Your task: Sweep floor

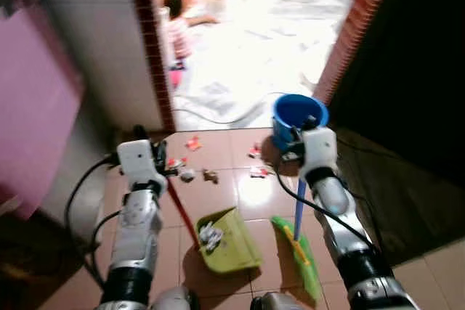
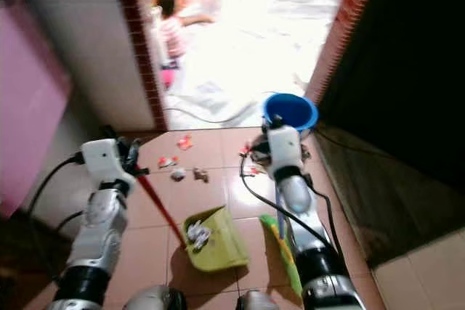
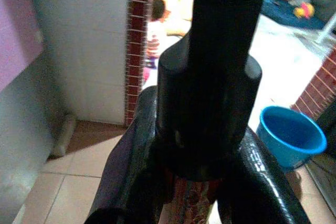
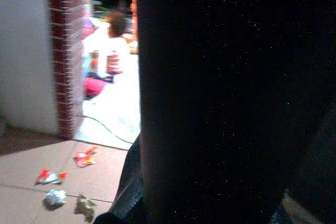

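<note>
A green dustpan (image 1: pixel 229 241) rests on the brown tiles between my arms, with a crumpled white scrap (image 1: pixel 211 235) in it. Its red handle (image 1: pixel 182 205) slants up to my left gripper (image 1: pixel 161 159), which is shut on the handle's top. My right gripper (image 1: pixel 294 149) is shut on the blue handle (image 1: pixel 299 212) of a green broom (image 1: pixel 301 255), whose head lies on the floor right of the dustpan. Several bits of litter (image 1: pixel 211 176) lie scattered on the tiles ahead, some red and white (image 4: pixel 84 157).
A blue bucket (image 1: pixel 298 112) stands just beyond my right gripper. Brick-edged walls (image 1: pixel 150 41) frame a doorway onto a bright floor where a person (image 1: pixel 174 30) sits. A cable (image 1: pixel 218 117) crosses the threshold. A pink panel (image 1: pixel 33 107) is at the left.
</note>
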{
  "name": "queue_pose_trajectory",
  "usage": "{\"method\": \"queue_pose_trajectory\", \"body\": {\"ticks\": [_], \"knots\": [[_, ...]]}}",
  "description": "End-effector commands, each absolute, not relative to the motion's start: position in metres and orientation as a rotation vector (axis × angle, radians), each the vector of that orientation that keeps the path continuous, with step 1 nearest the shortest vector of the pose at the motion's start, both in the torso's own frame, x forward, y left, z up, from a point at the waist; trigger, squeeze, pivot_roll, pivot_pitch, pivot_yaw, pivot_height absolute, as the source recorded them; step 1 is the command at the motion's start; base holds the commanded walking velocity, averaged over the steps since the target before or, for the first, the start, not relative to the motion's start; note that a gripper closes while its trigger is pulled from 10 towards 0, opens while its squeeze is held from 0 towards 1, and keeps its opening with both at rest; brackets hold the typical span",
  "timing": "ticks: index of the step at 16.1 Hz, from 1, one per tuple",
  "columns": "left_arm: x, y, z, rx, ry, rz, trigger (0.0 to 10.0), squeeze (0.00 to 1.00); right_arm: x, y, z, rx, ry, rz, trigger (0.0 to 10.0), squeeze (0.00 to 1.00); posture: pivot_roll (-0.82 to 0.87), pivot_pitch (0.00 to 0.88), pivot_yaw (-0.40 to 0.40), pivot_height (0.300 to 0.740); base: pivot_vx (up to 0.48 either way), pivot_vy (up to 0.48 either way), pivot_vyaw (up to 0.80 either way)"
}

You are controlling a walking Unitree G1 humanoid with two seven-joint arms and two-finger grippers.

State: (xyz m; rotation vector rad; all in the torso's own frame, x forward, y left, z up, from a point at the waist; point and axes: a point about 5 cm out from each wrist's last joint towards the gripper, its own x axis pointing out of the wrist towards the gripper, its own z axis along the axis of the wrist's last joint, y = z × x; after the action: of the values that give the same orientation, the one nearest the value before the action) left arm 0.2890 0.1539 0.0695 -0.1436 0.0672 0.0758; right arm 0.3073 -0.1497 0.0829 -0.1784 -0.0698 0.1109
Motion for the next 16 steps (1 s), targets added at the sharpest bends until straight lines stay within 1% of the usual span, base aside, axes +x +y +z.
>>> {"method": "queue_pose_trajectory", "body": {"ticks": [1,3,5,8,9,11,12,13,15,16], "knots": [[0.294,0.151,0.09,-0.174,-0.02,0.062,10.0,0.0,0.304,-0.162,0.081,-0.213,-0.051,0.077,10.0,0.0,-0.08,0.0,0.029,0.74,0.0,0.0,-0.8],[0.296,0.154,0.101,-0.195,-0.054,0.072,10.0,0.0,0.299,-0.169,0.078,-0.218,-0.039,0.056,10.0,0.0,-0.09,0.0,0.035,0.74,0.0,0.0,-0.8],[0.293,0.157,0.101,-0.197,-0.052,0.078,10.0,0.0,0.294,-0.175,0.077,-0.211,-0.033,0.034,10.0,0.0,-0.09,0.0,0.038,0.74,0.0,0.0,-0.63],[0.293,0.155,0.104,-0.251,-0.042,0.082,10.0,0.0,0.292,-0.175,0.077,-0.205,-0.032,0.041,10.0,0.0,-0.1,0.0,0.039,0.74,0.0,0.0,0.0],[0.298,0.149,0.13,-0.284,-0.117,0.055,10.0,0.0,0.292,-0.173,0.08,-0.206,-0.037,0.051,10.0,0.0,-0.1,0.0,0.04,0.74,0.0,0.0,0.0],[0.302,0.148,0.147,-0.289,-0.171,0.047,10.0,0.0,0.293,-0.175,0.08,-0.2,-0.031,0.044,10.0,0.0,-0.1,0.0,0.038,0.74,0.0,0.0,0.0],[0.307,0.149,0.166,-0.297,-0.226,0.052,10.0,0.0,0.292,-0.176,0.079,-0.202,-0.024,0.042,10.0,0.0,-0.1,0.0,0.04,0.74,0.0,0.0,0.0],[0.309,0.151,0.172,-0.299,-0.246,0.055,10.0,0.0,0.292,-0.176,0.079,-0.205,-0.023,0.045,10.0,0.0,-0.11,0.0,0.039,0.74,0.0,0.0,0.0],[0.312,0.154,0.178,-0.295,-0.261,0.056,10.0,0.0,0.293,-0.175,0.08,-0.208,-0.022,0.048,10.0,0.0,-0.11,0.0,0.044,0.74,0.328,0.0,0.0],[0.314,0.155,0.179,-0.294,-0.257,0.059,10.0,0.0,0.294,-0.174,0.08,-0.208,-0.021,0.049,10.0,0.0,-0.11,0.0,0.046,0.74,0.371,0.0,-0.57]]}}
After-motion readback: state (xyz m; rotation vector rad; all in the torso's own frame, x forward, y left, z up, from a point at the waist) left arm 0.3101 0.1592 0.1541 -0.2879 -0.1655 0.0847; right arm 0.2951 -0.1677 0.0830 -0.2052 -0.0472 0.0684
